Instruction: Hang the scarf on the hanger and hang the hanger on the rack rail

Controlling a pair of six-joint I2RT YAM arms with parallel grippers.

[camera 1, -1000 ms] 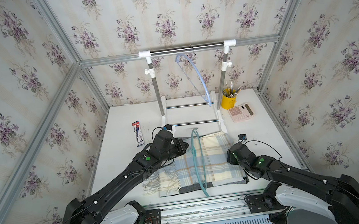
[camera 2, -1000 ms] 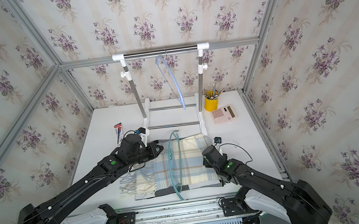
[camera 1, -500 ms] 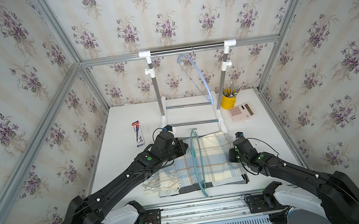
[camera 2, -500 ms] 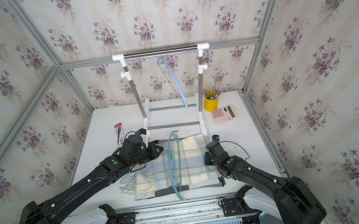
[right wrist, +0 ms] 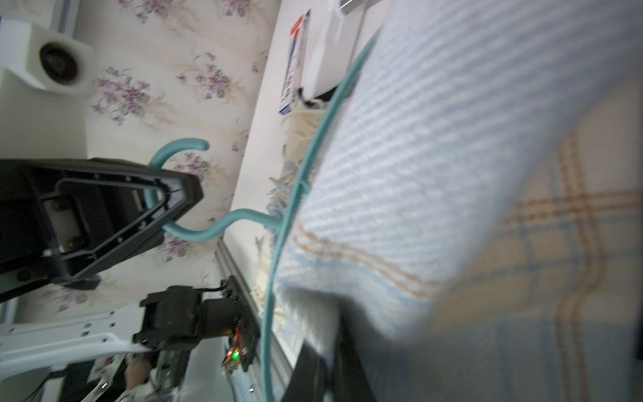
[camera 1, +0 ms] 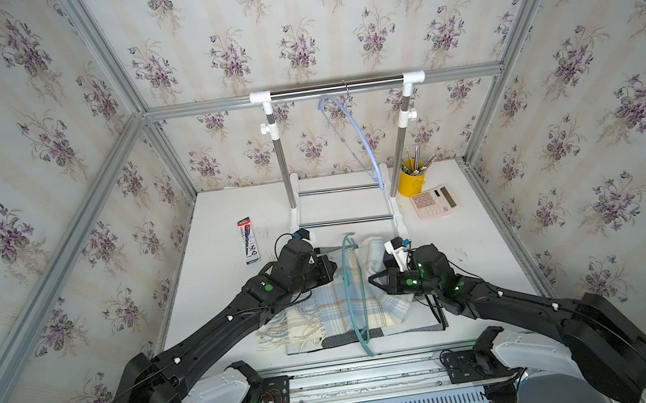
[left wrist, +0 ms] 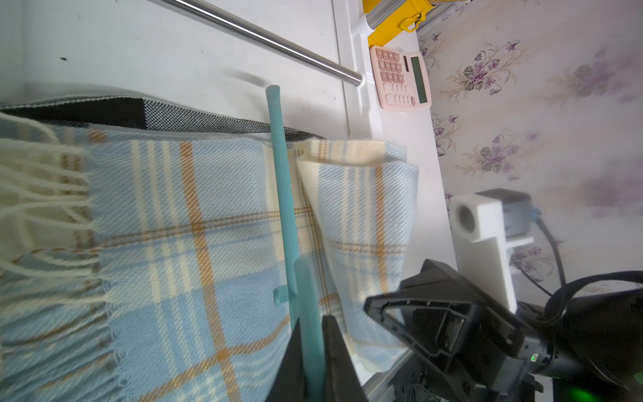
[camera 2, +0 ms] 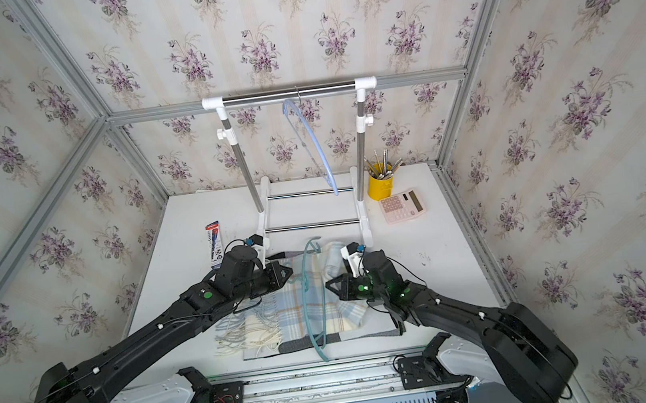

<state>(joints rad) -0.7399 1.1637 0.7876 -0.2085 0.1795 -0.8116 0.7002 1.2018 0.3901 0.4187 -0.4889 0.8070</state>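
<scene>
Nearest the robot's base, at 12 o'clock between the two arms, one plaid scarf [camera 1: 329,317] lies across a dark woven mat [camera 1: 412,330] on the white table [camera 1: 487,253], with its cream fringe trailing toward 9 o'clock. Its 3 o'clock end is raised off the mat in a fold. The right gripper [camera 1: 374,281] is clenched on that fold, and the cloth bunches between its jaws in the right wrist view.

A teal hanger [left wrist: 282,181] stands on edge over the middle of the scarf. The left gripper [left wrist: 313,327] is clamped on its neck just under the hook.

By the look of it, the scarf is light, soft and floppy. It will sag and slide wherever it is not pinched, so an edge or fold near one end is the sensible hold. The hanger looks thin, stiff and smooth, so cloth could slip off unless it is draped evenly. The neck is the steadiest place to hold it.

Farther off, one pen pack [camera 1: 248,241] lies at 10 o'clock. One garment rack [camera 1: 341,88] stands at 12 o'clock with a second, pale blue hanger [camera 1: 359,135] on its rail. One pink calculator [camera 1: 434,202] and one yellow pencil cup [camera 1: 411,185] sit at 1 o'clock.

That makes two hangers, one scarf and two arms.
</scene>
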